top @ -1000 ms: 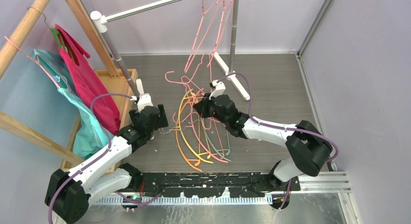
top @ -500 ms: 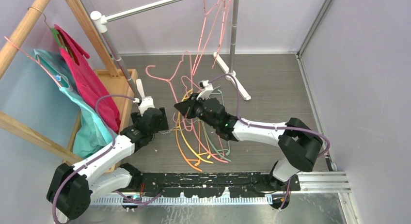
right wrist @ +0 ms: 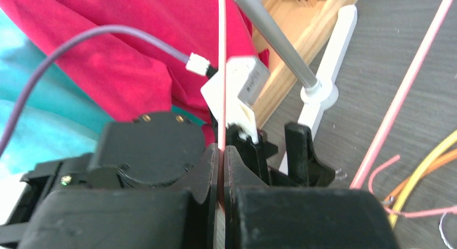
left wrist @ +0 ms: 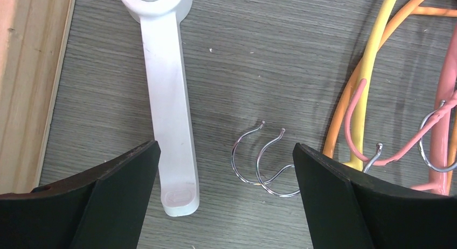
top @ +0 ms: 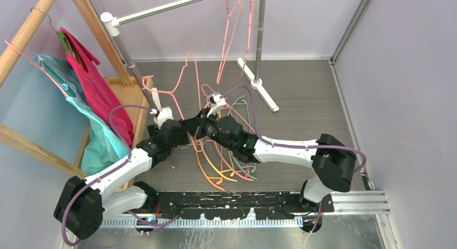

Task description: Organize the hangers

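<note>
The right pincer (top: 189, 125) is clamped on a pink wire hanger (right wrist: 221, 55). In the right wrist view the wire runs straight up out of the closed jaws. The left pincer (top: 168, 131) sits just beside it, its jaws spread wide with nothing between them. It hangs low over the tabletop (top: 307, 98).

Room around the two pincers is tight. The rack's white foot (left wrist: 164, 98) lies under the left part of the left pincer's gap, and a wooden base (top: 129, 90) borders it further left. A magenta garment (top: 97, 92) and a teal garment (top: 102, 146) hang over that side. Also under the gap, two bare metal hooks (left wrist: 258, 165) lie near a yellow hanger (left wrist: 372, 87), with orange and pink ones beside it.

The loose hangers (top: 213, 168) lie in a tangled pile on the tabletop, under and in front of the right arm. More pink ones (top: 234, 28) hang from the metal rail (top: 172, 4) at the back, beside its upright pole (top: 261, 33).

The tabletop is grey wood-grain and bare across its right half up to the lilac walls (top: 409, 98).
</note>
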Robot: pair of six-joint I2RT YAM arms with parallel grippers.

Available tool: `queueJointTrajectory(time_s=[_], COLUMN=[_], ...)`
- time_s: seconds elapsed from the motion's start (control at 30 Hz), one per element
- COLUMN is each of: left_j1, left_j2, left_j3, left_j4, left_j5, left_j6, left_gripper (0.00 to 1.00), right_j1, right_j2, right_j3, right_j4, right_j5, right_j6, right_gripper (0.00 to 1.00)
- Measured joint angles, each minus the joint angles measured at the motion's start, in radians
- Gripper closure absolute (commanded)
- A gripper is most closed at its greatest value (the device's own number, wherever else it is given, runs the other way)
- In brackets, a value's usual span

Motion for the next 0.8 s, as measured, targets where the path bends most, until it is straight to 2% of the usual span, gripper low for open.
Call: queueJointTrajectory(time_s=[0.2, 0.43, 0.8], left_j1=[0.000, 0.000, 0.000], left_j2=[0.004, 0.017, 0.023], left_j3=[0.000, 0.000, -0.006], left_j4=[0.011, 0.011, 0.019], left_j5=[0.000, 0.001, 0.001], left_j6=[-0.005, -0.006, -0.006], left_gripper=[0.02, 0.02, 0.02], right_j1=[-0.005, -0.027, -0.128], right_j2=[0.000, 0.000, 0.018], right_j3=[0.134, 0.283, 0.319], right_j4=[-0.079, -0.080, -0.024], right_j5=[0.017, -0.035, -0.190], right_j6=[-0.076, -0.100, -0.020], right_gripper=[0.99, 0.99, 0.99])
